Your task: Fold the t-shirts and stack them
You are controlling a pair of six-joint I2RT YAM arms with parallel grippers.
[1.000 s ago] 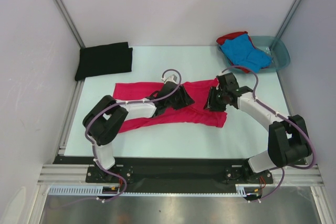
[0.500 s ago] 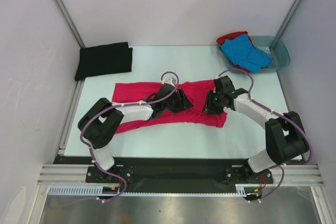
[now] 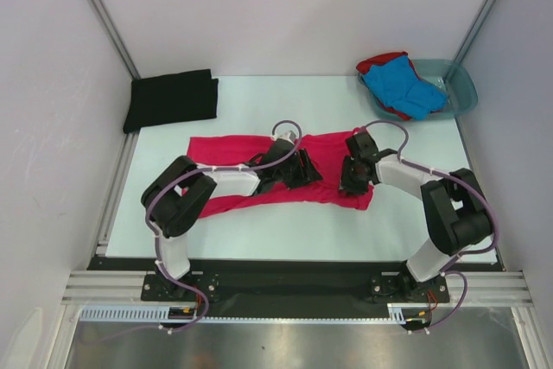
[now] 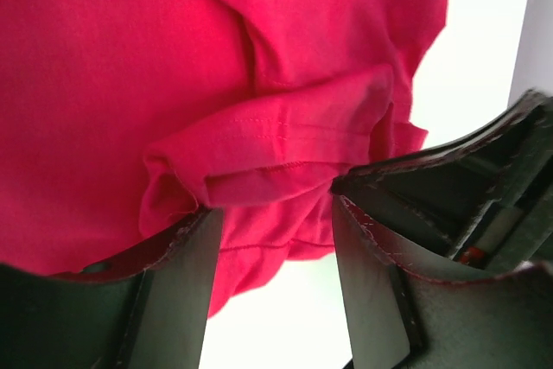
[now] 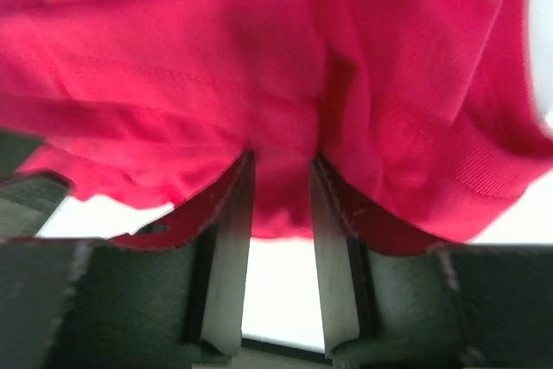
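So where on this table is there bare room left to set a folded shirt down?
Bare table runs along the far edge between the black t-shirt and the basin, and along the near strip in front of the pink t-shirt. The middle is crowded: the left gripper and right gripper are down on that shirt.

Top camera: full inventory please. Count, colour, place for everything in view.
magenta-pink t-shirt: 1, magenta-pink, spread across mid-table under both arms
black t-shirt: 1, black, folded, far-left corner
blue t-shirt: 1, bright blue, crumpled on top in the basin
red t-shirt: 1, red, under the blue one, showing at the basin's far-left edge
basin: 1, translucent teal, far-right corner
table: 1, pale
left arm: 1, black and white, over the pink shirt's middle; jaws apart at a sleeve hem
right arm: 1, black and white, over the shirt's right part; jaws part open at pink cloth
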